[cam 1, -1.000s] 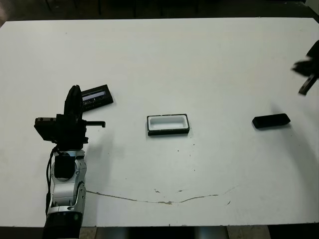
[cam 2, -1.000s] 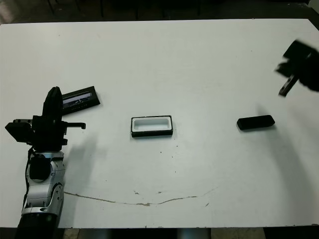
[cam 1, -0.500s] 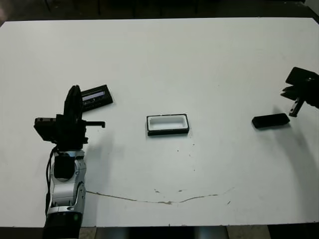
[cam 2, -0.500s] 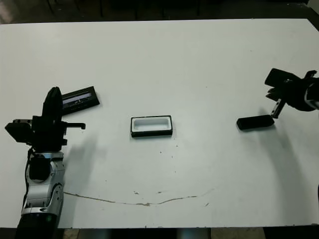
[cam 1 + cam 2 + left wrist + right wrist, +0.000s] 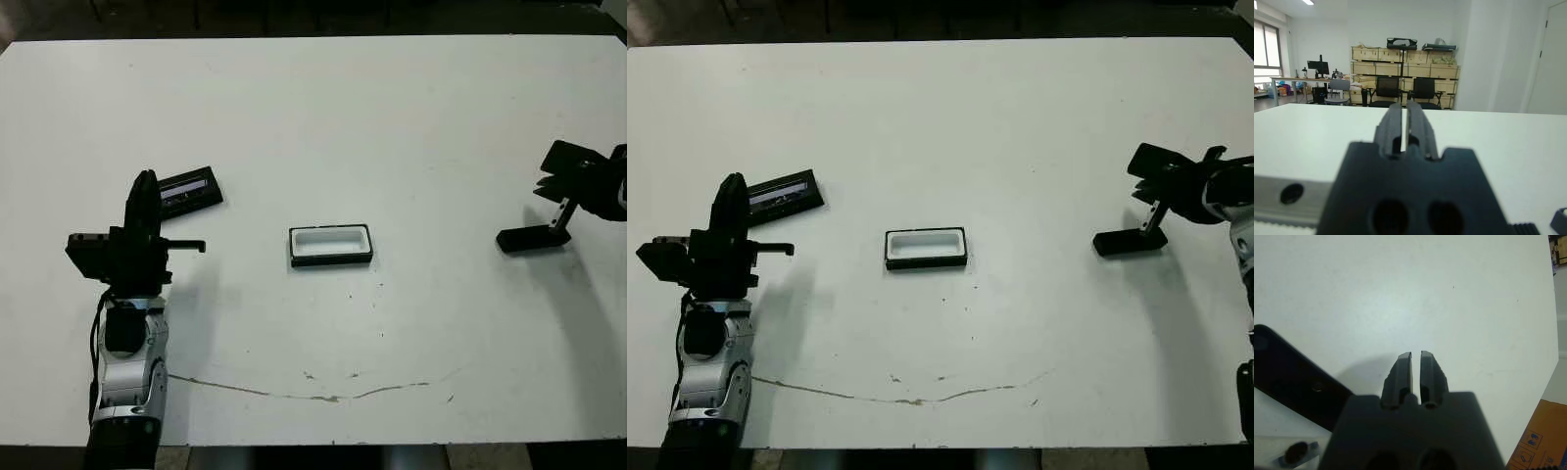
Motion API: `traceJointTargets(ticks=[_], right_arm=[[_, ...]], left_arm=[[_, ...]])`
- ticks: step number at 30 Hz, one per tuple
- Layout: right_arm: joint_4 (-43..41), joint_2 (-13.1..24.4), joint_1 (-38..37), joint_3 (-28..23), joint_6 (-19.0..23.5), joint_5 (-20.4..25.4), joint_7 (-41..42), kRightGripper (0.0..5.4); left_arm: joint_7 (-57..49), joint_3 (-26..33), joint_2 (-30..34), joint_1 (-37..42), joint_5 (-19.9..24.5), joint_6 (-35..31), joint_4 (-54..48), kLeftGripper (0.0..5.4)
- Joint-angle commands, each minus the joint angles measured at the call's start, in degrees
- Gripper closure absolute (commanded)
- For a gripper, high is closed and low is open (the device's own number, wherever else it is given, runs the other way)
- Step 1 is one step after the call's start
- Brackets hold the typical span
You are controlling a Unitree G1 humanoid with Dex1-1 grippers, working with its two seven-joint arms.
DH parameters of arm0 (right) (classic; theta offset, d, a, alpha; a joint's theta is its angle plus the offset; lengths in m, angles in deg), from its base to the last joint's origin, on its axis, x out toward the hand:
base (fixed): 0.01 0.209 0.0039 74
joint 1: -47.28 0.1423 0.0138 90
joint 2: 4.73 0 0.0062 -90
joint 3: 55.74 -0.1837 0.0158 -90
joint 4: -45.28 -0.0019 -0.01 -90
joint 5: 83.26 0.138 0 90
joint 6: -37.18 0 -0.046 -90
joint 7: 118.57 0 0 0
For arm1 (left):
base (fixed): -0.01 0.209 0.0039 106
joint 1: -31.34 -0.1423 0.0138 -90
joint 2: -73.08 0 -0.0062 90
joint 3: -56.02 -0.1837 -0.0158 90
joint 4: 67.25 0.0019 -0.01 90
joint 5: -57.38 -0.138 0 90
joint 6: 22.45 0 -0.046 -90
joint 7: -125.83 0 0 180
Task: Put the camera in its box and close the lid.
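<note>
No writing is showing legibly anywhere on the white table [image 5: 392, 117], and the pale strip on the lid [image 5: 190, 189] is too small to read. Starting at the left, the left gripper [image 5: 1406, 113] is standing upright on its raised arm near the table's left edge, its two fingers [image 5: 1393, 120] pressing together with only a hairline slit between them and nothing between them. The lid is lying flat just beyond that gripper, tilted slightly, with its grey-silver strip facing up. Around the middle of the table the box [image 5: 330, 245] is sitting open, its white lining showing inside the black rim and nothing lying in it. Well to the right, the camera [image 5: 532, 238] is resting flat on the table near the right edge, apart from the box. The right gripper [image 5: 1416, 363] is reaching in from the right side and hanging at the camera's right end, its fingers [image 5: 1402, 369] drawn nearly together with a narrow gap and gripping nothing; whether a fingertip is touching the camera cannot be told.
</note>
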State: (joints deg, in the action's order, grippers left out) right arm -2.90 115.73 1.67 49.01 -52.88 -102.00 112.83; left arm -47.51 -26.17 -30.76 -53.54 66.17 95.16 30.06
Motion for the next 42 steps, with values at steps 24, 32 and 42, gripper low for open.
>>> traceJointTargets(ticks=[24, 32, 42], right_arm=[[-51.3, 7.5, -13.5, 3.4, 39.3, -2.6, 21.2, 5.4], [-55.2, 11.7, -17.2, 1.5, 40.9, 0.4, 21.7, 5.4], [-57.2, 11.4, -18.7, -2.4, 41.4, 4.0, 16.9, 5.4]], left_arm=[[0.7, 0.9, 0.4, -1.4, 0.2, 0.6, 1.3, 5.39], [0.9, 1.2, 0.5, -1.6, 0.3, 0.8, 1.4, 5.39], [0.5, 1.1, 0.4, -1.8, -0.3, 1.0, 1.2, 5.39]])
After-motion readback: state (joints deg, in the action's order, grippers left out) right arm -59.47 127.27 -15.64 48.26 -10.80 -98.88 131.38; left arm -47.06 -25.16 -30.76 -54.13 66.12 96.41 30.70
